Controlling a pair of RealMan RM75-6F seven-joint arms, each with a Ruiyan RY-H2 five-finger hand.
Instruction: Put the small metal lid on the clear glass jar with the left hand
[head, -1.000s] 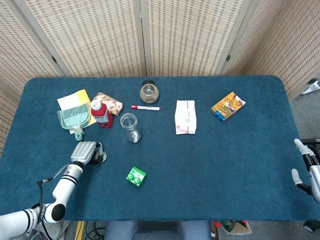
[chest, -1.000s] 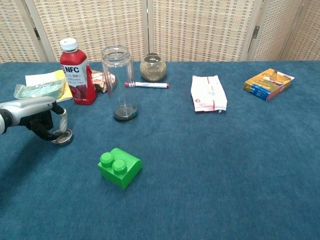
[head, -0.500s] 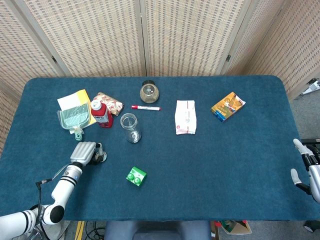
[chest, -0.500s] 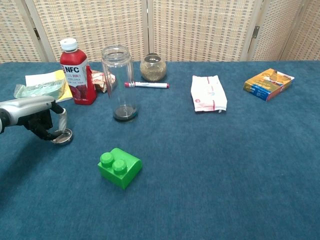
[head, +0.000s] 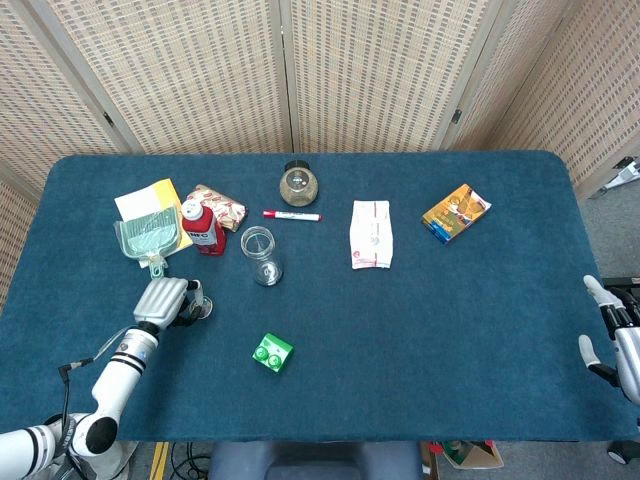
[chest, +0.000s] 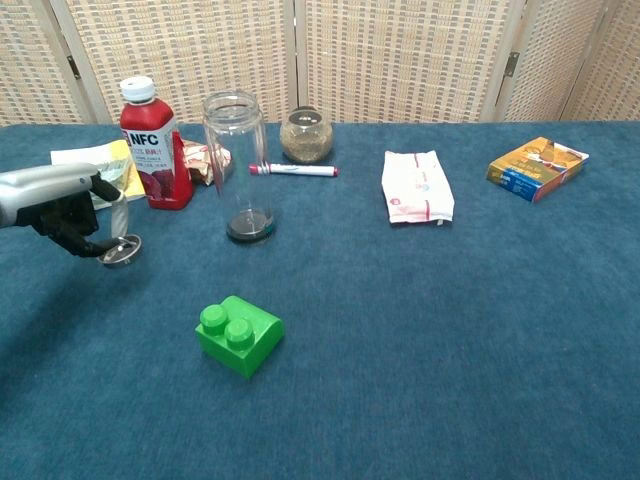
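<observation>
Left hand (chest: 62, 205) had the small metal lid (chest: 119, 251) pinched at one edge, tilted just off the cloth, well left of the clear glass jar (chest: 236, 165), and I feared so thin a hold could slip or knock the NFC juice bottle (chest: 148, 143).

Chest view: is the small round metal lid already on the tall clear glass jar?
No: the left hand holds the metal lid off to the side, and the jar's mouth is open.

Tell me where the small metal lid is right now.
The small metal lid is pinched in the left robot hand, left of the clear glass jar.
</observation>
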